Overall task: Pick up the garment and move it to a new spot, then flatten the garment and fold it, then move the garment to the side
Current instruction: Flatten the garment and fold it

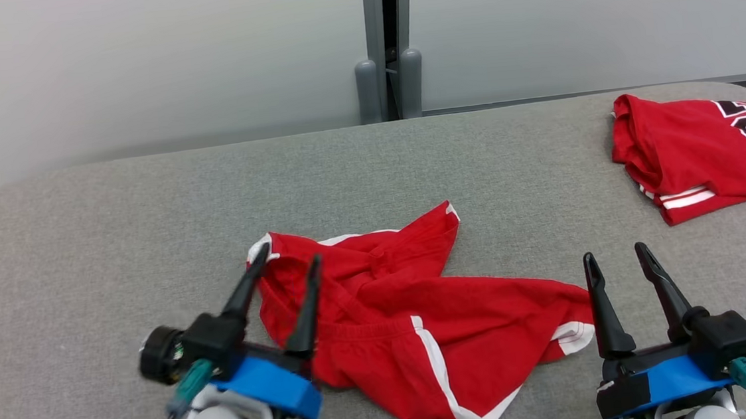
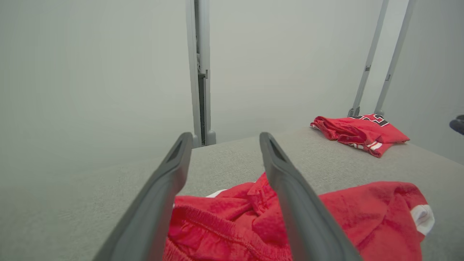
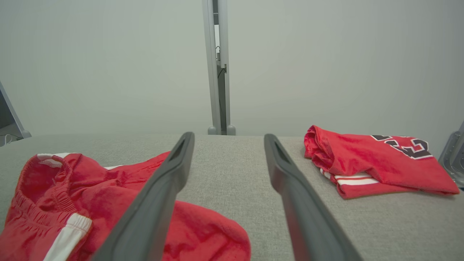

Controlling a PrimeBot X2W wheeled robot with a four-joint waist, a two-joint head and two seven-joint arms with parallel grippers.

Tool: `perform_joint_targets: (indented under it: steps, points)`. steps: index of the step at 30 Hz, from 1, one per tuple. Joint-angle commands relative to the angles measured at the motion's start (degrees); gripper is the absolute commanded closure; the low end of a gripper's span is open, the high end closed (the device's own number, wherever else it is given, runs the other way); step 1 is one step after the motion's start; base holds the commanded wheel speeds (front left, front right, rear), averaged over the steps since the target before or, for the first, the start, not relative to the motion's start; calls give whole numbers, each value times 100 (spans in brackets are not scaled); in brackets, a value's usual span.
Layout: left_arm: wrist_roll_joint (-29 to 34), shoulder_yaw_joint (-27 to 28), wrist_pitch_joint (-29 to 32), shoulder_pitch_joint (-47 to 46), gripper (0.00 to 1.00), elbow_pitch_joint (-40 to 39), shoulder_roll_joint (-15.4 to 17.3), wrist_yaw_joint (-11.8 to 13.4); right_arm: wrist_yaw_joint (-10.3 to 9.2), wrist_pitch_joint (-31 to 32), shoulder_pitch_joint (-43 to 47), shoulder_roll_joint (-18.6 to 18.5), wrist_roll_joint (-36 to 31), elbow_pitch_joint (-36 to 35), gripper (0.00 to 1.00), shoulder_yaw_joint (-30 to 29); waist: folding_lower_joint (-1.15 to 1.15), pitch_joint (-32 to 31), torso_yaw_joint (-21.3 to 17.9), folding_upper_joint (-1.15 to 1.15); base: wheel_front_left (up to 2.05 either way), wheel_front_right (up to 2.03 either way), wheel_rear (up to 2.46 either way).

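The garment (image 1: pixel 422 325) is a pair of red shorts with white side stripes, lying crumpled on the grey table (image 1: pixel 116 243) near the front middle. Its elastic waistband faces left. My left gripper (image 1: pixel 287 261) is open, hovering over the waistband end with its fingertips spread above the red cloth. In the left wrist view the garment (image 2: pixel 362 214) lies below and between the fingers. My right gripper (image 1: pixel 616 253) is open too, just right of the shorts' leg hem, over bare table. The right wrist view has the garment (image 3: pixel 108 195) at the lower left.
A folded red jersey (image 1: pixel 701 150) with black numbers and white stripes rests at the table's far right; the jersey (image 2: pixel 359 132) and jersey (image 3: pixel 373 159) appear in both wrist views. A grey post (image 1: pixel 387 48) and pale wall panels stand behind the table's far edge.
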Motion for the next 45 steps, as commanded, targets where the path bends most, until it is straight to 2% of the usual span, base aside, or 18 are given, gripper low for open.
perform_joint_targets:
  steps: [1, 9, 15, 27, 36, 37, 38, 39, 45]
  points:
    - [-56, -113, -14, -111, 0, 106, 18, -24, -2, -3, -75, 16, 5, 20, 0, 17, 0, 18, -40, 0, 0, 0, 0]
    - [-955, -1873, 511, -1060, 0, 1021, 195, -32, -2, -3, -161, 14, 49, 129, 0, 50, 0, 143, -336, 0, 0, 0, 0]
    - [-1646, -2819, 910, -1439, 0, 1449, 406, -33, -2, -3, -209, 0, 49, 147, 0, 25, 0, 228, -487, 0, 0, 0, 0]
    - [-2480, -3889, 1604, -1574, 0, 1877, 824, -34, -2, -3, -208, -2, 29, 176, 0, -74, 0, 292, -439, 0, 0, 0, 0]
    - [-2793, -4296, 1673, -1647, 0, 2153, 815, -34, -2, -3, -240, 6, 54, 200, 0, -37, 0, 325, -440, 0, 0, 0, 0]
    - [-2788, -4323, 1660, -1676, 39, 2213, 819, -34, -2, -3, -238, 6, 55, 203, 0, -38, 0, 327, -443, 0, 0, 0, 0]
    - [-2763, -4329, 1605, -1703, 64, 2267, 818, -34, -2, -3, -238, 7, 56, 203, 0, -39, 0, 330, -444, 0, 0, 0, 0]
    - [-2752, -4324, 1540, -1716, 100, 2315, 803, -32, -2, -3, -239, 8, 58, 203, 0, -41, 0, 331, -443, 0, 0, 0, 0]
    - [-2714, -4337, 1278, -1831, 100, 2524, 692, -27, -2, -3, -206, 14, 69, 210, 0, -59, 0, 316, -377, 0, 0, 0, 0]
